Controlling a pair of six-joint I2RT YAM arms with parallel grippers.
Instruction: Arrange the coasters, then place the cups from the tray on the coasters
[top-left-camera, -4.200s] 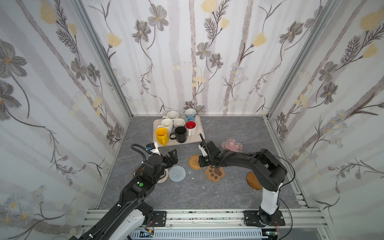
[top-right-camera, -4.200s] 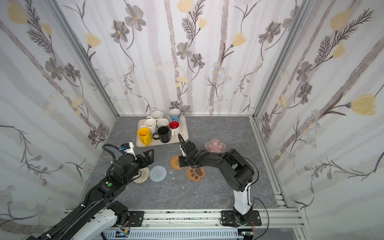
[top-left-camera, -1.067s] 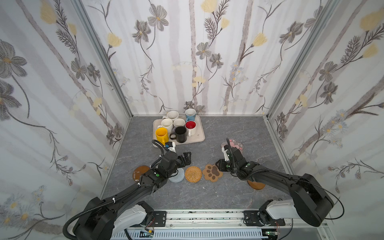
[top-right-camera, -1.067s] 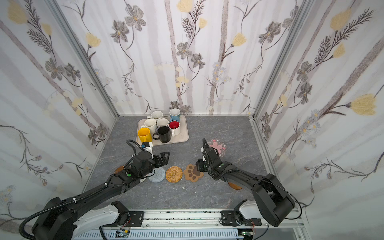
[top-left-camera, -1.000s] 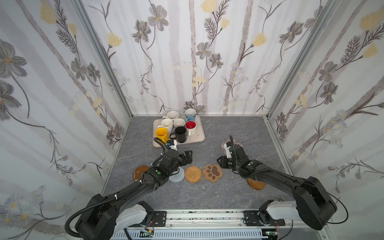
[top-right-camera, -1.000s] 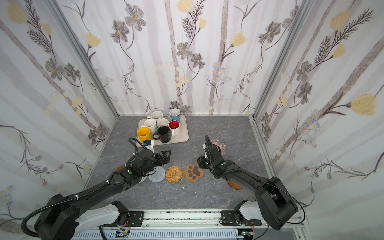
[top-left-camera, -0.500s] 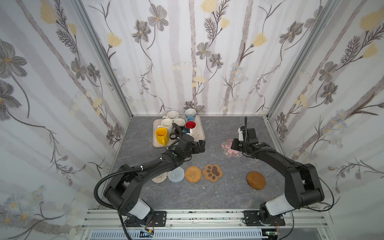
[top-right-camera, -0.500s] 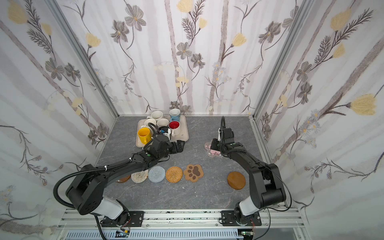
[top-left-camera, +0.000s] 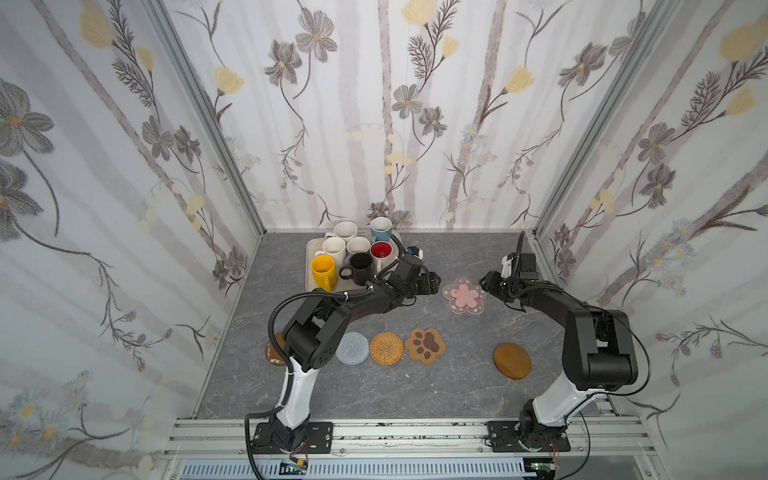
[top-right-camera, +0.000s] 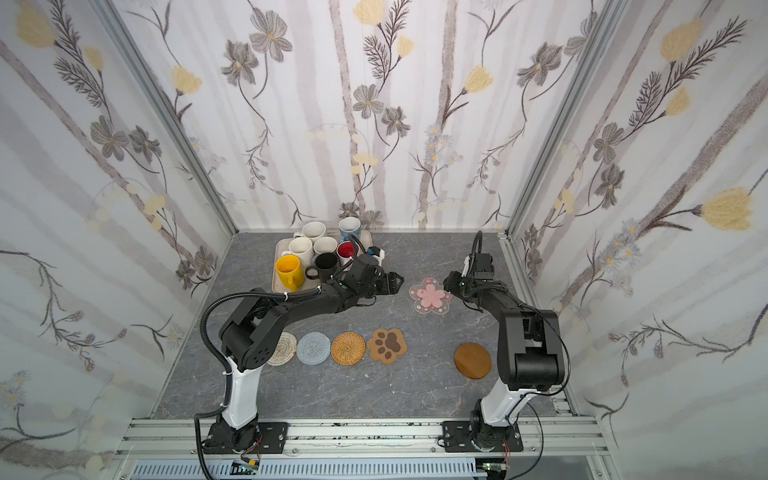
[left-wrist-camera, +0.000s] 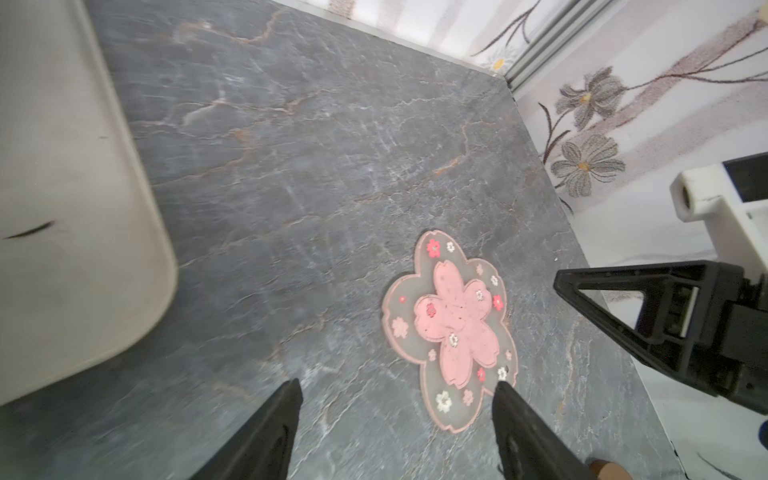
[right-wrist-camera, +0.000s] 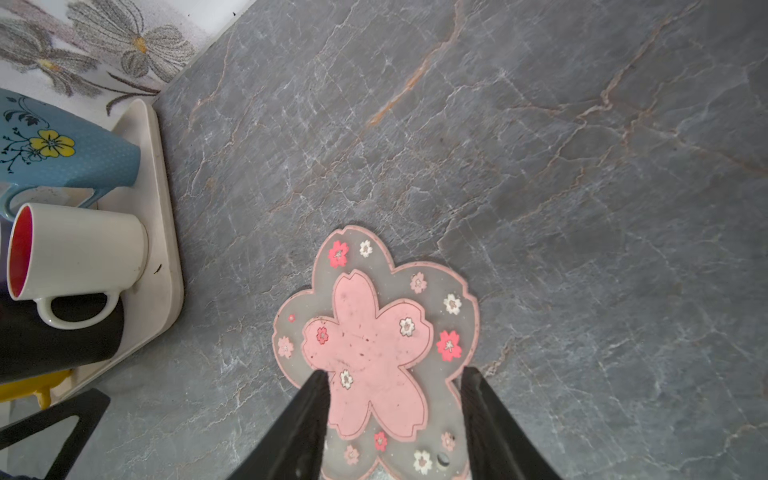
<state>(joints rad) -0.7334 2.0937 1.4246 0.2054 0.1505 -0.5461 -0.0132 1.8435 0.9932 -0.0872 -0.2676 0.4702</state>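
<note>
Coasters (top-left-camera: 386, 348) are spread over the grey marbled surface (top-left-camera: 415, 395). The pink blossom coaster (top-left-camera: 464, 296) is laid flat in the far half, to the right of the tray (top-left-camera: 309, 274) and apart from it. It is flanked by both arms in both top views: the left pincer (top-left-camera: 432, 283) is held just beside its left edge, the right pincer (top-left-camera: 487, 286) at its right edge.

In the left wrist view the left pincer (left-wrist-camera: 397, 383) is seen with its jaws spread wide and part of the pink blossom coaster between them. One fingertip (left-wrist-camera: 505, 395) is placed at a petal's rim; whether it touches cannot be told. In the right wrist view the right pincer (right-wrist-camera: 395, 370) is seen moderately parted above one petal, with nothing gripped.

Nearer the front, a close row is formed by a beige woven coaster (top-right-camera: 286, 351), a blue crochet coaster (top-right-camera: 312, 348), a rattan coaster (top-right-camera: 348, 348) and a brown paw coaster (top-right-camera: 387, 344). A brown wooden disc (top-right-camera: 472, 360) is set well apart on the right. In a top view a second brown disc (top-left-camera: 270, 356) is partly hidden behind the left arm (top-left-camera: 316, 332).

Seven cups are grouped on the tray: a yellow cup (top-left-camera: 322, 270), a black cup (top-left-camera: 360, 266), a red-lined white cup (top-left-camera: 381, 251), a light blue cup (top-left-camera: 380, 227) and three pale cups (top-left-camera: 333, 248).
</note>
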